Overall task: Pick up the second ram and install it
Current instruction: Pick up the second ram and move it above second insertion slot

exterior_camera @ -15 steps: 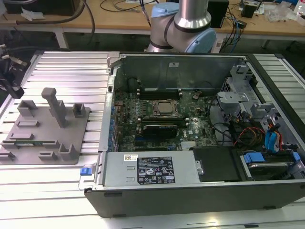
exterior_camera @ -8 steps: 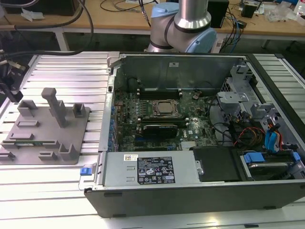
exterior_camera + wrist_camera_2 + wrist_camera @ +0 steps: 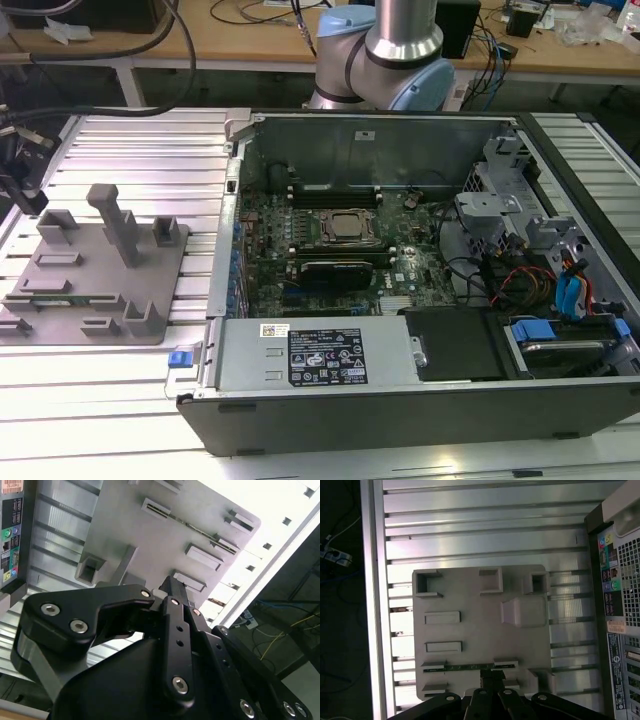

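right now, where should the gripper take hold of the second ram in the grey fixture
Probably the bare middle of the second ram, from straight above, pinching its two flat faces. It stands on edge in the grey fixture, with blocks holding both ends, so only the mid-span is free.

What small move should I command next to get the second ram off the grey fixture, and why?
Probably a slow, short descent. The gripper hangs above the grey fixture plate, roughly over the second ram, which lies in its holder, not yet gripped. The exterior view shows a gap between them.
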You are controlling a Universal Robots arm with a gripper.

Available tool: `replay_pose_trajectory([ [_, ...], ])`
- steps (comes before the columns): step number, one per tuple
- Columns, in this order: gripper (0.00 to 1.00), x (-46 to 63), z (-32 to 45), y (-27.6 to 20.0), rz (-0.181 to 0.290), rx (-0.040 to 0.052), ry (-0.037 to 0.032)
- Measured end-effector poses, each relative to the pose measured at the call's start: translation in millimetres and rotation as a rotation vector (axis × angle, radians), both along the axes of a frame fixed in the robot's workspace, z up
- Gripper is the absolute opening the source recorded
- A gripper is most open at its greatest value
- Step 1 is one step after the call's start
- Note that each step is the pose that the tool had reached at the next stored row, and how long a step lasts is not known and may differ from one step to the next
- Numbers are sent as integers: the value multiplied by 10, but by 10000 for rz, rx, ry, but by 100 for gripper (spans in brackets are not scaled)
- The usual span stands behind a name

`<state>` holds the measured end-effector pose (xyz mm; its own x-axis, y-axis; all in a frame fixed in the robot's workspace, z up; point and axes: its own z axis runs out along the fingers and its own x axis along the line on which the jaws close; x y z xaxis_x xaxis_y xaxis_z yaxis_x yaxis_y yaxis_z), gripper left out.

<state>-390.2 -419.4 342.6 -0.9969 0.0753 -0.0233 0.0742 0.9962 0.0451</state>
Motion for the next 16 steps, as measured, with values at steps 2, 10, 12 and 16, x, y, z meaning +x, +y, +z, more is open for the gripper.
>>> replay_pose_trajectory([
  [2, 8, -1, 0, 0, 0, -1, 1],
  [10, 8, -2, 0, 0, 937, -1, 0],
  [12, 8, -2, -2, 0, 2129, 0, -1],
  [16, 8, -2, -3, 0, 3435, -1, 0],
])
